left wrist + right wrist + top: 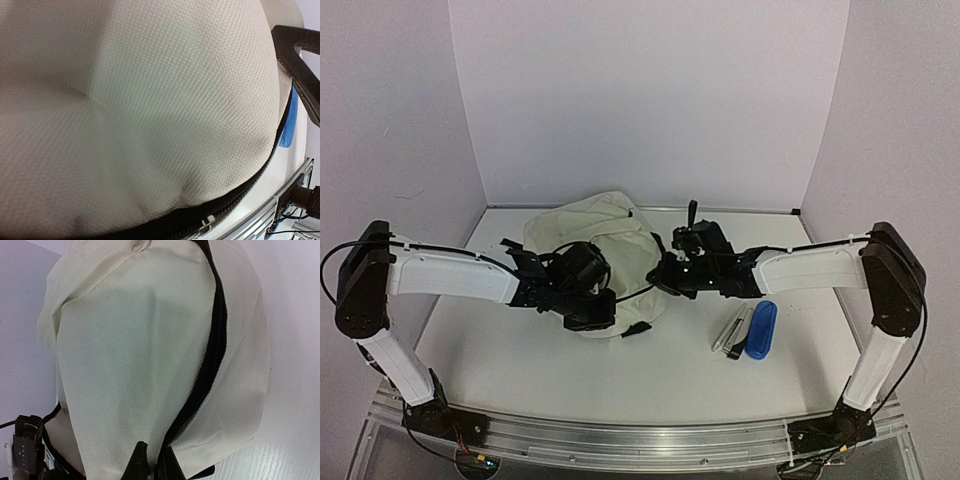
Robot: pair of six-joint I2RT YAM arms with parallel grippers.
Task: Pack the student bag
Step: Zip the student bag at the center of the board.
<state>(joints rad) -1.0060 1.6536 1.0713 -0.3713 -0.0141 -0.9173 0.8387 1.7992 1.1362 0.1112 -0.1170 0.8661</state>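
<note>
I have the student bag (pixel 610 225) lying toward the back middle of the table (pixel 520 350), a cream fabric mound with both arms reaching in over its near side. Through the left wrist camera the bag's woven cloth (pixel 150 125) fills nearly the whole view, with a black zipper (pixel 225 210) curving along its lower edge and the black right gripper showing in the upper right corner. None of my left gripper's fingers show there, and from above the left gripper (pixel 588 300) is a dark mass over the bag's near left part, so I cannot tell whether it is open or closed. The right gripper (pixel 667 275) sits at the bag's right edge. In its wrist view its tips (pixel 152 462) stand close together at the bottom of the frame, and the zipper (pixel 212 355) runs down the cream panel (pixel 140 350) into the narrow gap between them. I cannot tell whether they actually clamp it. Part of the left gripper (pixel 25 450) shows at the lower left of that view. Right of the bag, apart from it, a blue case (pixel 761 330) lies on the table with slim grey pens (pixel 730 328) just beside it.
</note>
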